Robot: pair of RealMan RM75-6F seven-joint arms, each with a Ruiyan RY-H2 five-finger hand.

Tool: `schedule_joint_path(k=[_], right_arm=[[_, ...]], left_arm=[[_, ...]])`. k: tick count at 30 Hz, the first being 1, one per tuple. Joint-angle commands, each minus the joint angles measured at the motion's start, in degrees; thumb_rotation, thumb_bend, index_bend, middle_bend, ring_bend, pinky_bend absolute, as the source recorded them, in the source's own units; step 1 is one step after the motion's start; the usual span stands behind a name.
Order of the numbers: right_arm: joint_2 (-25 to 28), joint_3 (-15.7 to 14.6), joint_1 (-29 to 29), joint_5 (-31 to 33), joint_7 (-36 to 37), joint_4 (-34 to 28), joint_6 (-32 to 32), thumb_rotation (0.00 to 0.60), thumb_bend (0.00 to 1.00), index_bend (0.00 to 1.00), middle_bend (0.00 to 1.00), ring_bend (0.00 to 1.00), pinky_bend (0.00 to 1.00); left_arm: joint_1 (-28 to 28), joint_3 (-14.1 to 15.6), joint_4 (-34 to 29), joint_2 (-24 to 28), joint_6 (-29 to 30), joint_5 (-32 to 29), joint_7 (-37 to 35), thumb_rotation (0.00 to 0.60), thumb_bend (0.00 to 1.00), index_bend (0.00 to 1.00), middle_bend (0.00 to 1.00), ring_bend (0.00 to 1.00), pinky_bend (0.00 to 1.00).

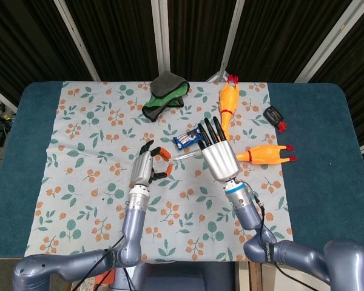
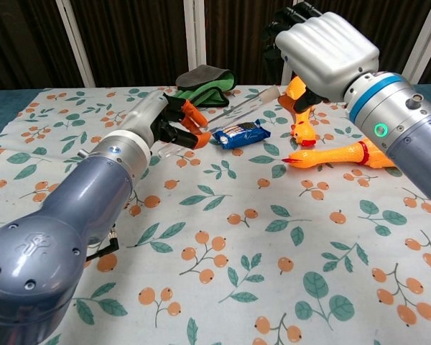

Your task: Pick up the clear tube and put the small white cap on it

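Note:
My left hand holds the clear tube [image 1: 187,155] [image 2: 241,108] above the cloth, slanted, with its free end pointing at my right hand. My left hand [image 1: 147,168] [image 2: 158,122] grips it near the other end, its orange-tipped fingers [image 2: 194,115] curled in with a small gap between the tips. The tube runs through that gap. The small white cap does not show clearly in either view, so I cannot tell whether the right fingers hold it. A pale end [image 2: 273,92] shows on the tube near the right hand.
A blue snack packet [image 1: 187,139] [image 2: 238,134] lies under the tube. Two orange rubber chickens [image 1: 228,103] [image 1: 268,154] lie to the right. A green and grey cloth bundle [image 1: 164,94] sits at the back. A small black and red item [image 1: 273,115] rests on the blue table edge.

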Motion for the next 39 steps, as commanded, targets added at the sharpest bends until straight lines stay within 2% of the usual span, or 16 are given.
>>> schedule_joint_path(k=[1, 5, 7, 9, 12, 14, 17, 28, 39], right_arm=[[0.0, 0.0, 0.0, 0.0, -0.1, -0.1, 0.0, 0.6, 0.43, 0.62, 0.2, 0.03, 0.04], [0.0, -0.1, 0.0, -0.2, -0.3, -0.4, 0.1, 0.6, 0.43, 0.62, 0.2, 0.03, 0.04], [0.0, -0.1, 0.0, -0.2, -0.4, -0.6, 0.1, 0.6, 0.43, 0.57, 0.2, 0.03, 0.04], [0.2, -0.2, -0.1, -0.2, -0.7, -0.7, 0.0, 0.6, 0.43, 0.42, 0.18, 0.03, 0.04], [0.8, -0.5, -0.3, 0.0, -1.4, -1.3, -0.5, 0.6, 0.43, 0.1, 0.11, 0.0, 0.04], [1.2, -0.6, -0.5, 0.3, -1.7, -1.9, -0.7, 0.6, 0.43, 0.01, 0.06, 0.0, 0.04], [1.8, -0.7, -0.9, 0.7, -2.2, -2.9, -0.8, 0.6, 0.43, 0.0, 0.03, 0.0, 0.04], [4.1, -1.4, -3.1, 1.7, -2.8, -5.4, 0.0, 0.6, 0.43, 0.0, 0.03, 0.0, 0.04], [6.5, -1.1, -4.7, 3.2, -3.1, -6.8, 0.3, 0.6, 0.43, 0.0, 0.03, 0.0, 0.04]], left_arm=[[-0.1, 0.0, 0.0, -0.1, 0.0, 0.1, -0.1, 0.6, 0.72, 0.6, 0.51, 0.07, 0.0], [-0.3, -0.3, 0.2, -0.4, 0.0, 0.1, -0.3, 0.6, 0.72, 0.6, 0.51, 0.07, 0.0], [-0.4, -0.2, 0.3, -0.4, 0.0, 0.2, -0.3, 0.6, 0.72, 0.6, 0.51, 0.07, 0.0], [-0.4, -0.2, 0.3, -0.4, 0.0, 0.3, -0.4, 0.6, 0.72, 0.6, 0.51, 0.07, 0.0], [-0.3, -0.2, 0.3, -0.3, 0.2, 0.6, -0.4, 0.6, 0.73, 0.6, 0.51, 0.07, 0.0], [-0.3, 0.0, 0.4, -0.1, 0.3, 1.1, -0.4, 0.6, 0.73, 0.6, 0.51, 0.07, 0.0], [-0.1, 0.3, 0.4, 0.2, 0.6, 2.0, -0.9, 0.6, 0.73, 0.6, 0.51, 0.07, 0.0], [1.9, 2.9, -0.5, 2.1, 1.1, 4.1, -1.6, 0.6, 0.73, 0.61, 0.51, 0.07, 0.0], [5.8, 8.6, -1.8, 5.9, -1.2, 6.0, -3.5, 0.6, 0.73, 0.61, 0.51, 0.07, 0.0]])
